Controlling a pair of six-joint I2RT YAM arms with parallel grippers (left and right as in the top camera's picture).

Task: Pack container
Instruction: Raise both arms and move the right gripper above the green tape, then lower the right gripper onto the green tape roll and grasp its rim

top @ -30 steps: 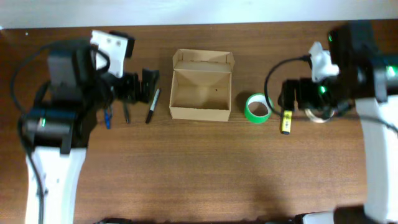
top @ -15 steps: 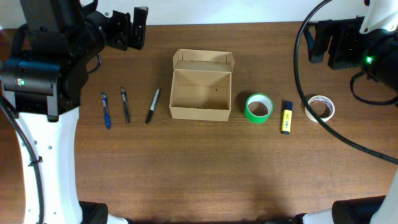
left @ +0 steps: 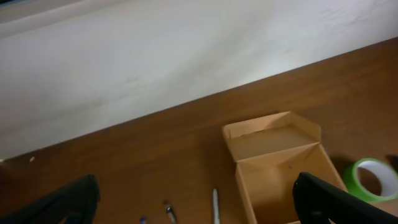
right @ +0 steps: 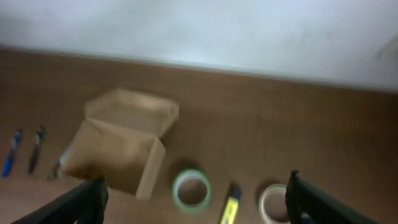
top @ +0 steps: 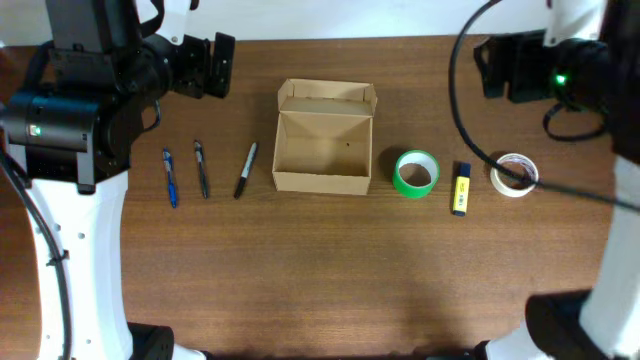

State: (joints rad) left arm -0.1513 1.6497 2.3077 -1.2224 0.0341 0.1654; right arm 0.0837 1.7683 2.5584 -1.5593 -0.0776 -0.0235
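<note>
Container (top: 323, 150) at middle of counter (top: 320, 270), flap lid open, nothing inside, between pens (top: 203, 170) and green tape (top: 415, 172). Likely light, thin-walled, easily crushed, prone to sliding; best pinched gently at side wall. Left end effector (left: 196, 199) and right end effector (right: 196, 199) spread wide, holding nothing.

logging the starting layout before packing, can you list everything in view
cardboard box: 1, tan, table centre, lid flap open, looks empty
marker: 1, black, just left of the box
dark pen: 1, black-grey, left of the marker
blue pen: 1, blue, farthest left
green tape roll: 1, green, just right of the box
highlighter: 1, yellow, between the two rolls
white tape roll: 1, white, farthest right
table: 1, brown wood, under everything
left fingers: 2, black, spread open, holding nothing
right fingers: 2, black, spread open, holding nothing
</note>
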